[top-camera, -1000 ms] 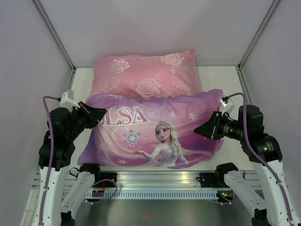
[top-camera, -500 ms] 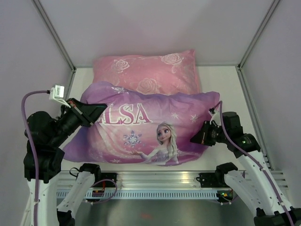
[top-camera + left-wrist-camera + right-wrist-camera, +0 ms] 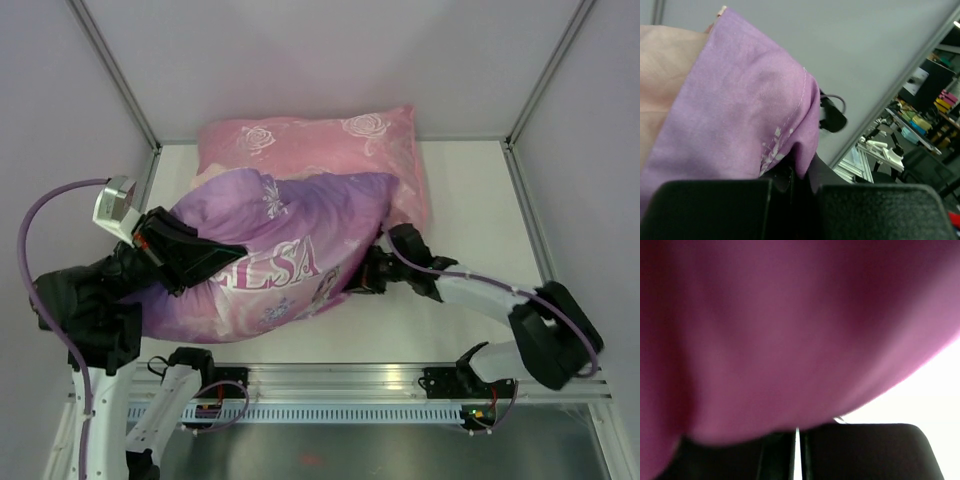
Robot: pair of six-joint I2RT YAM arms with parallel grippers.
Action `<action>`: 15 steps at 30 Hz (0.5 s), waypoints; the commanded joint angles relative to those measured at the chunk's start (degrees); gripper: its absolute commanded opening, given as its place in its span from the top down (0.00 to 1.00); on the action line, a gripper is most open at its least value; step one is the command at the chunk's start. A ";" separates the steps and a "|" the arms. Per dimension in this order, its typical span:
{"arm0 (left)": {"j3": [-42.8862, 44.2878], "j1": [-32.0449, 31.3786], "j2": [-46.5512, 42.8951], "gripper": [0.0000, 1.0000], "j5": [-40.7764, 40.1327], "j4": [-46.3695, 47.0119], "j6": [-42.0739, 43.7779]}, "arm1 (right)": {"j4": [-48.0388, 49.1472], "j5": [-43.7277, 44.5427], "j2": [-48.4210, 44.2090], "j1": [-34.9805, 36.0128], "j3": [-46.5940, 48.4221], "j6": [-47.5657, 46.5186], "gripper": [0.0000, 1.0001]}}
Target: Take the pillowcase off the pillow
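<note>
Pillowcase [image 3: 290, 240]: purple, filled, lay heaped toward the tabletop's [image 3: 470, 190] left edge, overlapping the rose-patterned pillow [image 3: 310, 150] at the far edge. Left hand [image 3: 232, 258] was clamped tight on its left hem. Right hand [image 3: 362, 277]: fingers nearly together against its right end; hold could not be told.

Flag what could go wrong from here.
The left gripper pinches only the hem edge of the pillowcase, so the fabric could slip out. The pillowcase still bulges full and overlaps the rose pillow; pulling may drag the whole bundle and shove that pillow instead of stripping it.
</note>
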 commanded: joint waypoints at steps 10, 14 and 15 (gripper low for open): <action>-12.43 -0.31 -16.18 0.98 6.01 -9.38 3.01 | -5.31 11.97 16.27 2.34 38.86 -10.44 0.58; -25.73 -0.31 -24.45 0.98 1.36 -11.57 2.83 | -29.01 21.44 12.61 -2.51 47.31 -24.75 0.27; -27.76 -0.22 -25.95 0.98 1.00 -12.36 3.44 | -29.76 22.59 10.75 -3.38 47.06 -25.56 0.25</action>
